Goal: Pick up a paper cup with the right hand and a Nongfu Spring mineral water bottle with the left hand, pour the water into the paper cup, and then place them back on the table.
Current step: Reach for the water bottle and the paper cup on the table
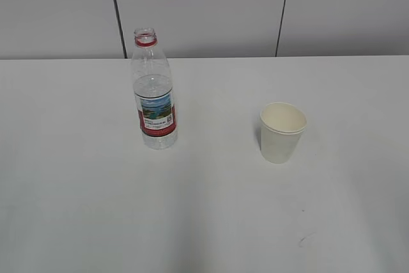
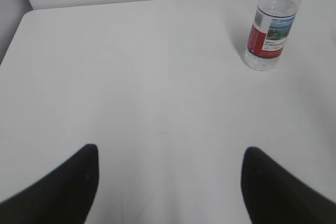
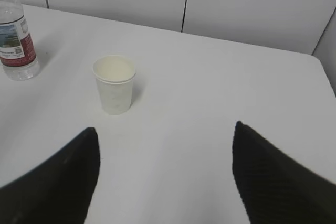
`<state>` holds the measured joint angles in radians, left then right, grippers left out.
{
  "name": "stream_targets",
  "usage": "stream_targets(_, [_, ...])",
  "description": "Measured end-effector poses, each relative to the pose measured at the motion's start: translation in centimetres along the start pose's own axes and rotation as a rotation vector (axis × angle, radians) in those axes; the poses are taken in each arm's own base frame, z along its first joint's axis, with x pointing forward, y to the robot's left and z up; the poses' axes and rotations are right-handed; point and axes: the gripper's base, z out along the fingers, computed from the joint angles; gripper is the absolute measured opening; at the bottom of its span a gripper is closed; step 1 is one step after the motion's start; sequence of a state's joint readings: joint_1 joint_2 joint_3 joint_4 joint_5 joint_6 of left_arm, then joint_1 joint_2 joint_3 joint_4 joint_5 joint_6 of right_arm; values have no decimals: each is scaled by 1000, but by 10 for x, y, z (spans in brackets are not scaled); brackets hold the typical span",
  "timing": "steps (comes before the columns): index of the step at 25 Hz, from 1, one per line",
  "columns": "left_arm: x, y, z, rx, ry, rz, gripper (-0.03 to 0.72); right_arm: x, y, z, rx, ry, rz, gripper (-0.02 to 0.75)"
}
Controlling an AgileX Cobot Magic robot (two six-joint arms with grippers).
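Observation:
The mineral water bottle (image 1: 154,97) stands upright and uncapped on the white table (image 1: 192,209), left of centre, partly filled with clear water. The paper cup (image 1: 282,132) stands upright and empty to its right. Neither arm shows in the exterior view. In the left wrist view my left gripper (image 2: 170,153) is open and empty, well short of the bottle (image 2: 271,27), which is far up and right. In the right wrist view my right gripper (image 3: 165,132) is open and empty, with the cup (image 3: 114,84) ahead to the left and the bottle (image 3: 16,43) at the far left.
A grey panelled wall (image 1: 204,11) runs behind the table's far edge. A small dark scuff mark (image 1: 304,240) lies on the tabletop near the front right. The table's left edge (image 2: 13,40) and right edge (image 3: 325,77) show in the wrist views.

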<state>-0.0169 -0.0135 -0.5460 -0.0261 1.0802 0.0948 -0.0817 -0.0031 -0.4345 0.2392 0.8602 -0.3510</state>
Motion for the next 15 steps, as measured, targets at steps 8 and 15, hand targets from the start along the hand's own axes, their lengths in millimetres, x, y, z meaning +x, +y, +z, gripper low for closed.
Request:
stream_targets(8, [-9,2,-4,-24,-87,9,506,-23,-12,27,31,-51,32,582])
stream_targets(15, [-33,5,-3,-53,-344,16,506,-35,-21,57,46,-28,-34,582])
